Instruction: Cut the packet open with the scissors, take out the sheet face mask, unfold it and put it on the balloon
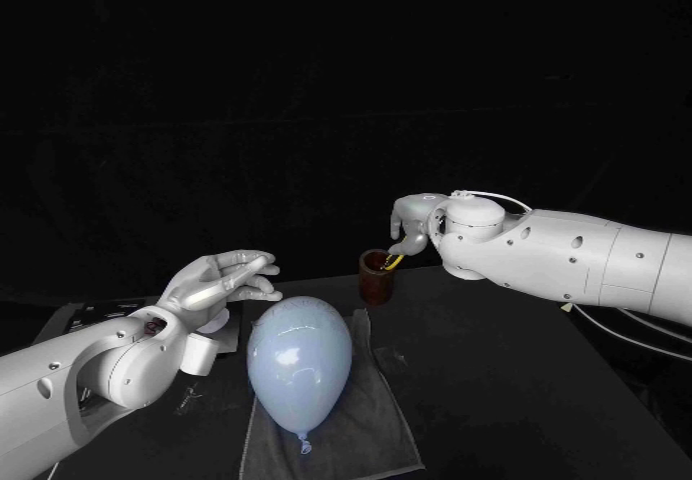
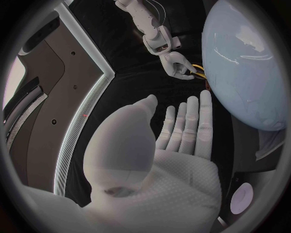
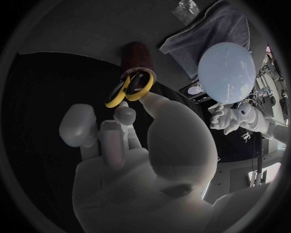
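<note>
While the scissors (image 3: 129, 91) stand handles-up in the dark brown cup (image 1: 376, 285) toward the far edge of the table (image 1: 548, 400), your right hand (image 1: 414, 228) is at their yellow loops, thumb and fingers close about them. Whether it has a real grip on them I cannot tell. Your left hand (image 1: 219, 282) hangs over the table's left side, fingers spread and holding nothing, just beside the far end of the pale blue balloon (image 1: 300, 350). The balloon lies on a grey cloth (image 1: 361, 420) in the middle of the table, knot toward the near edge. A small crinkled clear wrapper (image 3: 185, 7) lies off the cloth's edge; it may be the packet, but that is a guess.

You are, I judge, at the first step: getting the scissors out of the cup, with nothing cut yet. Next you need a firm hold on the loops, then a straight lift so the blades clear the rim without tipping the cup. Keep the points well away from the balloon as you carry them across.
</note>
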You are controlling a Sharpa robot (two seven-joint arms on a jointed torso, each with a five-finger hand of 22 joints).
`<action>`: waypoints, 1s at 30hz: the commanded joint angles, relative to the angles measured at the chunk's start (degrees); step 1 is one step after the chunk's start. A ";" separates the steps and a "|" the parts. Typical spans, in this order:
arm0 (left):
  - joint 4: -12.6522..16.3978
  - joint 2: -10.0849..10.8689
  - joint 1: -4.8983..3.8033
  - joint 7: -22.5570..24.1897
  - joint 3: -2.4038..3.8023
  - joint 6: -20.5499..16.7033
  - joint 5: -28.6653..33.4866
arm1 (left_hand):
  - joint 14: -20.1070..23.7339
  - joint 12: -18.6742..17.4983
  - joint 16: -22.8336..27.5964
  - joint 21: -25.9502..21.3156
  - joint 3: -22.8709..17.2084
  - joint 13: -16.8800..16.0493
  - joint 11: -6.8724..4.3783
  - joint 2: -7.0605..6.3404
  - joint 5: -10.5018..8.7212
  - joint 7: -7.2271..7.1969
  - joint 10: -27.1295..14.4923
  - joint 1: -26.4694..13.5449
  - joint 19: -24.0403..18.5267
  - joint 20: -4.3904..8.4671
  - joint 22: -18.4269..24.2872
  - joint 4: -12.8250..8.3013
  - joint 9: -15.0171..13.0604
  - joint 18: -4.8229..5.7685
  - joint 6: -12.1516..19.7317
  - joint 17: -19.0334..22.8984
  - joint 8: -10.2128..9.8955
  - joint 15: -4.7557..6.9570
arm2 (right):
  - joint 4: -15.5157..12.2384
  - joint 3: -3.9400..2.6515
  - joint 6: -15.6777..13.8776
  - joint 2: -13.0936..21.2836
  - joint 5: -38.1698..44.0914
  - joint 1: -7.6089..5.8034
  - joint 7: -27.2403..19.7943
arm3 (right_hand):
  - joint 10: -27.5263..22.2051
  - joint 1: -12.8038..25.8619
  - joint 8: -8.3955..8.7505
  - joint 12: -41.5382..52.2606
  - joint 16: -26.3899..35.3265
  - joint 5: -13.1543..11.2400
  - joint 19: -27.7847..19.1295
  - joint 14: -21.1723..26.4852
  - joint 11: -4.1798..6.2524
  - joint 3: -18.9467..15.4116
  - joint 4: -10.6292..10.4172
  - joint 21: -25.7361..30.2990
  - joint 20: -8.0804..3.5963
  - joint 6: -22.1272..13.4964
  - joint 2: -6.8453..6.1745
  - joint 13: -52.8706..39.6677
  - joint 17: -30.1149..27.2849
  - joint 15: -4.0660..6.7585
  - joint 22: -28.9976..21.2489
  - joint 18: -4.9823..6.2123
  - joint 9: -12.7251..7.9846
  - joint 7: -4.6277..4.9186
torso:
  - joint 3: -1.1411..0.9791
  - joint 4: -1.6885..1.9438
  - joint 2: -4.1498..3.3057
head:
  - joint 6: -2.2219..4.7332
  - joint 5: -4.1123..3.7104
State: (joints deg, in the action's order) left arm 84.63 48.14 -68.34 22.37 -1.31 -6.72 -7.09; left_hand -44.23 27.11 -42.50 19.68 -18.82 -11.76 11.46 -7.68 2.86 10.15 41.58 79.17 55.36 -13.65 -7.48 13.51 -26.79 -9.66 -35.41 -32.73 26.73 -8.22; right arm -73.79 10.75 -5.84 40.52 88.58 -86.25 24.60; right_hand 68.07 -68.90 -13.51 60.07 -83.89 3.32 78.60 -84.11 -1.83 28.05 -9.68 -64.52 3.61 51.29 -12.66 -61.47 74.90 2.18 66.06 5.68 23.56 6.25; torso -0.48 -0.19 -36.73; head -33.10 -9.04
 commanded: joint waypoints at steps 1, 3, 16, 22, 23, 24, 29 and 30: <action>0.03 -0.14 -0.05 0.38 0.04 1.27 -0.27 | 0.44 -0.15 0.13 0.21 0.03 0.04 0.06 0.15 -0.03 4.60 0.45 0.44 -0.22 -0.10 0.06 -0.18 0.04 -0.75 -0.48 0.08 -0.39 -0.14 | 0.37 -0.04 -1.09 -0.28 -0.15 -0.35 0.18 | 0.32 0.03 -0.23 0.23 -0.32 0.19 0.46 -3.24 0.13 -0.04 -0.56 -0.28 0.06 0.53 0.53 0.10 5.54 0.17 0.06 0.05 -0.07 0.05 | 0.01 -0.03 -0.02 | 0.08 0.01; -0.02 -0.21 -0.04 0.37 0.04 1.28 -0.27 | 0.45 -0.19 0.12 0.21 0.05 0.10 0.06 0.15 -0.03 4.60 0.49 0.42 -0.23 -0.11 0.07 -0.17 0.08 -0.75 -0.51 0.11 -0.41 -0.15 | 0.51 -0.04 -1.09 -0.44 -0.63 -0.51 0.10 | 0.31 0.16 -0.24 0.21 -0.32 0.16 0.50 -3.25 0.11 -0.11 -0.74 -0.31 0.07 0.60 0.51 0.15 5.55 0.15 0.10 0.05 -0.09 0.07 | 0.02 -0.03 -0.02 | 0.09 -0.02; -0.13 -0.39 -0.04 0.36 0.03 1.36 -0.27 | 0.45 -0.19 0.12 0.21 0.05 0.10 0.06 0.15 -0.03 4.60 0.49 0.42 -0.23 -0.11 0.07 -0.17 0.08 -0.75 -0.51 0.11 -0.41 -0.15 | 2.77 -0.07 1.51 -2.02 -1.91 -1.08 0.21 | 0.22 0.24 -0.23 0.11 -0.21 0.06 0.39 -3.21 0.11 -0.15 -0.92 0.03 0.08 0.68 0.52 0.31 5.38 0.13 -0.18 0.12 -0.13 0.07 | -0.01 0.09 0.00 | 0.12 0.01; -0.11 -0.30 -0.04 0.35 0.03 1.32 -0.27 | 0.45 -0.19 0.12 0.21 0.05 0.10 0.06 0.15 -0.03 4.60 0.49 0.42 -0.23 -0.11 0.07 -0.17 0.08 -0.75 -0.51 0.11 -0.41 -0.15 | 3.83 -0.08 -2.41 -2.55 -2.60 -1.11 -0.33 | 0.36 0.59 -0.11 0.32 -0.41 -0.05 0.59 -3.32 0.09 -0.34 -1.42 -0.28 0.11 0.64 0.54 0.21 5.73 0.08 0.16 0.05 -0.23 0.15 | -0.01 0.04 -0.01 | 0.20 -0.02; -0.11 -0.30 -0.04 0.35 0.03 1.32 -0.27 | 0.45 -0.19 0.12 0.21 0.05 0.10 0.06 0.15 -0.03 4.60 0.49 0.42 -0.23 -0.11 0.07 -0.17 0.08 -0.75 -0.51 0.11 -0.41 -0.15 | 3.90 -0.09 -3.70 -2.54 -3.02 -1.11 -0.62 | 0.38 0.64 -0.09 0.34 -0.48 -0.07 0.67 -3.36 0.08 -0.38 -1.50 -0.43 0.11 0.63 0.54 0.21 5.84 0.08 0.31 0.01 -0.25 0.15 | 0.02 0.00 0.00 | 0.19 0.02; -0.11 -0.30 -0.04 0.35 0.03 1.32 -0.27 | 0.45 -0.19 0.12 0.21 0.05 0.10 0.06 0.15 -0.03 4.60 0.49 0.42 -0.23 -0.11 0.07 -0.17 0.08 -0.75 -0.51 0.11 -0.41 -0.15 | 3.97 -0.10 -5.45 -2.51 -3.73 -1.12 -1.06 | 0.63 0.74 -0.04 0.63 -0.65 -0.12 0.87 -3.45 0.08 -0.48 -1.70 -0.79 0.11 0.60 0.52 0.00 6.11 0.08 0.66 -0.06 -0.30 0.16 | 0.01 -0.01 0.00 | 0.19 -0.01; -0.13 -0.30 -0.04 0.33 0.03 1.34 -0.27 | 0.45 -0.19 0.12 0.21 0.05 0.10 0.06 0.15 -0.03 4.60 0.49 0.42 -0.23 -0.11 0.07 -0.17 0.08 -0.75 -0.51 0.11 -0.41 -0.15 | 3.88 -0.18 -13.09 -2.03 -8.30 -1.14 -3.57 | 0.77 1.26 0.10 0.74 -0.60 -0.37 1.00 -3.49 0.03 -1.08 -2.68 -0.79 0.12 0.62 0.50 0.13 6.05 0.07 0.73 -0.06 -0.44 0.17 | -0.02 -0.01 0.03 | 0.21 -0.02; -0.13 -0.30 -0.04 0.33 0.03 1.34 -0.27 | 0.45 -0.19 0.12 0.21 0.05 0.10 0.06 0.15 -0.03 4.60 0.49 0.42 -0.23 -0.11 0.07 -0.17 0.08 -0.75 -0.51 0.11 -0.41 -0.15 | 3.72 -0.22 -13.99 -1.80 -9.23 -1.15 -3.89 | 0.85 1.32 0.13 0.83 -0.65 -0.37 1.05 -3.52 0.01 -1.15 -2.88 -0.84 0.12 0.63 0.59 0.09 6.14 0.06 0.80 -0.07 -0.47 0.18 | -0.04 0.01 0.03 | 0.22 -0.07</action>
State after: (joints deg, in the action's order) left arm 84.44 47.91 -68.33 22.26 -1.32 -6.61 -7.10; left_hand -44.03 27.11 -42.50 19.68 -18.82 -11.71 11.46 -7.68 2.86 10.15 41.58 79.17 55.36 -13.64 -7.49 13.51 -26.79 -9.27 -35.41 -32.63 26.52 -8.42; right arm -69.94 10.61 -12.56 38.44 83.55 -87.29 23.07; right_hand 68.59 -68.12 -13.51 60.67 -84.37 3.31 79.32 -84.11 -1.75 26.82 -12.23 -65.24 3.70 51.71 -11.88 -61.36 74.95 2.17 66.81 5.61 23.16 6.23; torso -0.47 -0.18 -36.73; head -32.89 -9.05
